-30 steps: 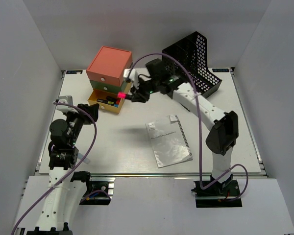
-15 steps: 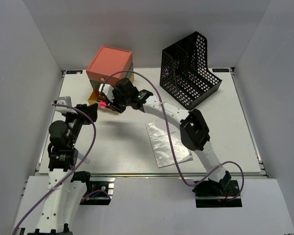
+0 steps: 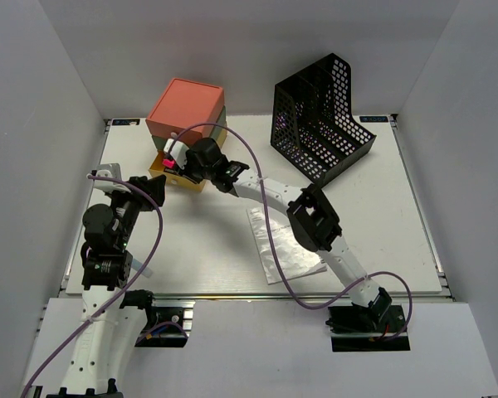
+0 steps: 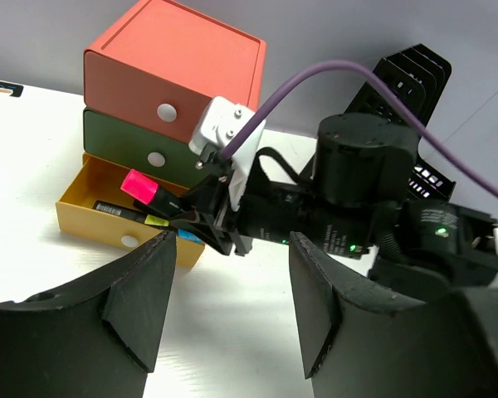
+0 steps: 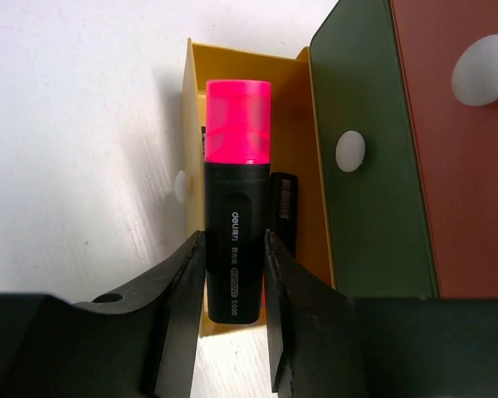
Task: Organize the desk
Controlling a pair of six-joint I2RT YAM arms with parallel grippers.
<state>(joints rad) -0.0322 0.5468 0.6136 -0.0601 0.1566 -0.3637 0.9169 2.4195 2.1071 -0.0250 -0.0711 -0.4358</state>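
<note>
Desk [image 3: 382,207], right arm [image 3: 270,192] outstretched, right tool [image 5: 234,257] clamping highlighter [image 5: 237,166] over drawer [image 5: 297,124]

Hidden and cropped parts around the open drawer

From above, the right arm [image 3: 315,224] covered most of the yellow drawer [image 3: 159,162] and part of the clear sleeve [image 3: 278,253]. The lower end of the highlighter [image 5: 237,191] showed between the right gripper's fingers. A black item [image 5: 283,207] beneath it was unidentifiable, and the mesh file holder [image 4: 411,70] stood largely clear of that arm.
</note>
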